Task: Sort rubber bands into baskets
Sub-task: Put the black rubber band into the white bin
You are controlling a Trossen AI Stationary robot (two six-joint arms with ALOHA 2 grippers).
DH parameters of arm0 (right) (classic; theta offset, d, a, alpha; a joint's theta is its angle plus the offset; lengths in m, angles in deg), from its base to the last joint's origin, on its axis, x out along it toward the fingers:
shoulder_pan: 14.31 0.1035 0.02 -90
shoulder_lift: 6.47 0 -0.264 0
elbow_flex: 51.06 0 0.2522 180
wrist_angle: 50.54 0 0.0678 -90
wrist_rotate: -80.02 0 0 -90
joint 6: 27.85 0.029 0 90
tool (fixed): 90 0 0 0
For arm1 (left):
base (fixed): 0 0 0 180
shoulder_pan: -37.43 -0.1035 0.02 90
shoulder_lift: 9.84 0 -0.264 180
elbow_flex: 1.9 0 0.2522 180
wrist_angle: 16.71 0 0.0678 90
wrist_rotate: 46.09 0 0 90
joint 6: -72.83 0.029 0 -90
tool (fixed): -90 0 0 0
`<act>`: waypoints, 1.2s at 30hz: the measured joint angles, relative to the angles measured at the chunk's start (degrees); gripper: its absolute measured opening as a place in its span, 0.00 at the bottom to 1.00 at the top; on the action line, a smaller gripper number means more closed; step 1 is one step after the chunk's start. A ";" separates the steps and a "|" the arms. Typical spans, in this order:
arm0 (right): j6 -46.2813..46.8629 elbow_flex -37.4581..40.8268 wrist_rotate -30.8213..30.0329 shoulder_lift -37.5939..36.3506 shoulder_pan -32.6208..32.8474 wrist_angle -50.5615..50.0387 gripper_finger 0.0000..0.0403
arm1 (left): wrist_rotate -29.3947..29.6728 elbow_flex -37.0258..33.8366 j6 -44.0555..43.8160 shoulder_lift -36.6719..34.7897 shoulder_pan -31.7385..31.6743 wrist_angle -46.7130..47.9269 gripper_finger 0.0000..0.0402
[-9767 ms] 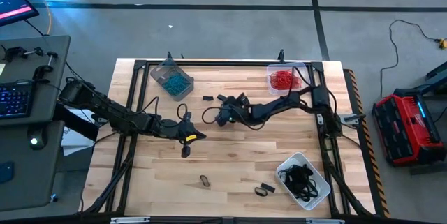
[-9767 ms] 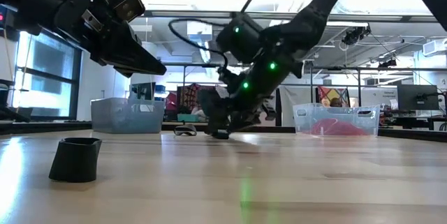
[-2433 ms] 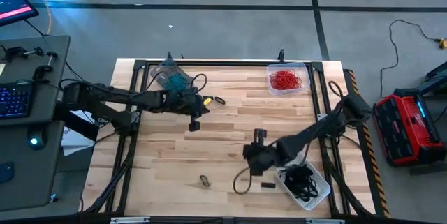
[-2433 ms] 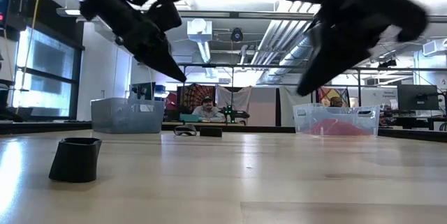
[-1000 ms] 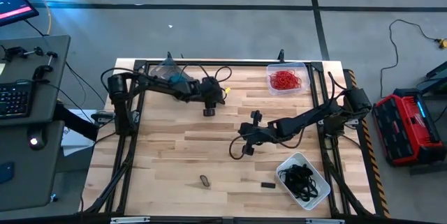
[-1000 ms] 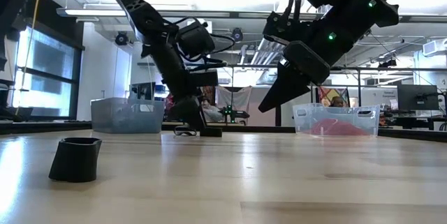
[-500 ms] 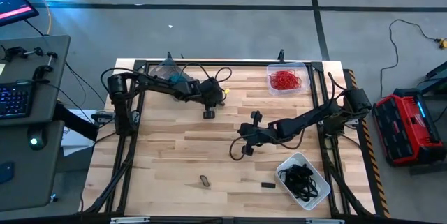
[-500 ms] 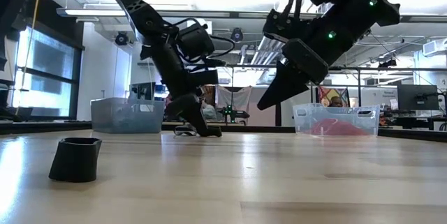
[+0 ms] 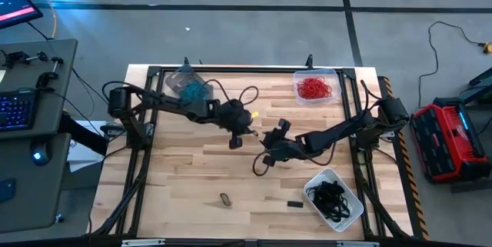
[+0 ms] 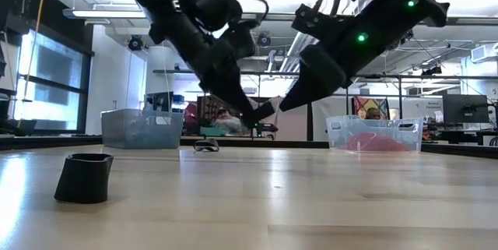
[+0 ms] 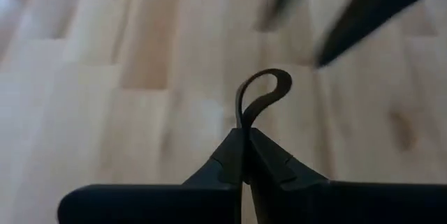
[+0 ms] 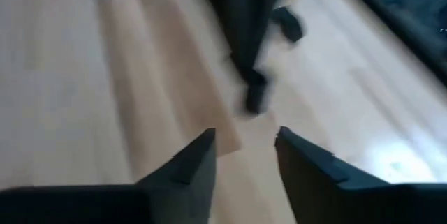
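At mid-table, above the wooden top, the left gripper (image 9: 235, 141) has its fingers pressed together on a dark rubber band (image 11: 260, 93), the loop standing out beyond the tips. The right gripper (image 9: 267, 157), jaws spread and empty, hangs just right of it, tips pointing toward the band. The two tips nearly meet, suggesting a hand-over. The basket of dark bands (image 9: 347, 211) lies near-right, closer to the right arm.
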 joint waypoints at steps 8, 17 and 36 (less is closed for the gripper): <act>-2.99 -0.02 2.39 0.00 0.04 3.18 0.48 | -0.14 -0.02 -5.77 0.00 4.07 -4.95 0.00; -2.12 -0.02 2.63 0.00 0.06 4.41 0.39 | -0.58 -0.02 -8.27 0.00 4.19 -5.57 0.00; 7.32 -0.02 9.58 -13.28 6.99 -10.21 0.01 | 7.23 0.00 -1.71 -0.09 10.65 -7.15 0.30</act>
